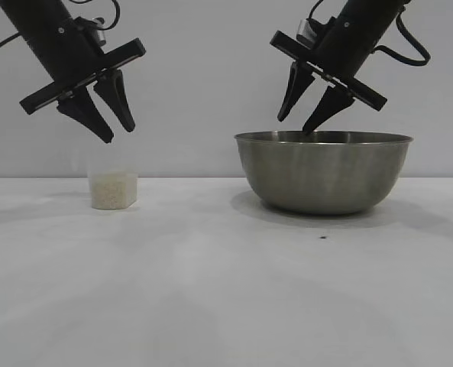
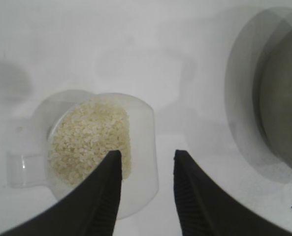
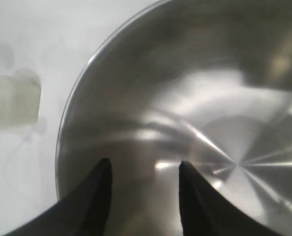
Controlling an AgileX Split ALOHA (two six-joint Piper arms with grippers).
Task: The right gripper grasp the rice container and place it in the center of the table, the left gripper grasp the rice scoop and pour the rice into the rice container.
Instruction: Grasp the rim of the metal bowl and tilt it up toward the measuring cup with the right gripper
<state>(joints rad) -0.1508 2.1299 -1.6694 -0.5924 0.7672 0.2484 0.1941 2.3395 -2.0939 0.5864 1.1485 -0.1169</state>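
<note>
While my left pincer (image 1: 110,115) hangs spread and empty at the upper left of the frame above the rice scoop (image 1: 113,189), its fingers hide part of the rice (image 2: 89,142) only in its wrist view. My right pincer (image 1: 309,107), also spread, dips one tip behind the rice container (image 1: 323,171) rim at centre right on the counter (image 1: 211,283); contact is unclear.

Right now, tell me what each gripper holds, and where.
Nothing. Left gripper hangs open above the scoop; right gripper open over the bowl rim.
</note>
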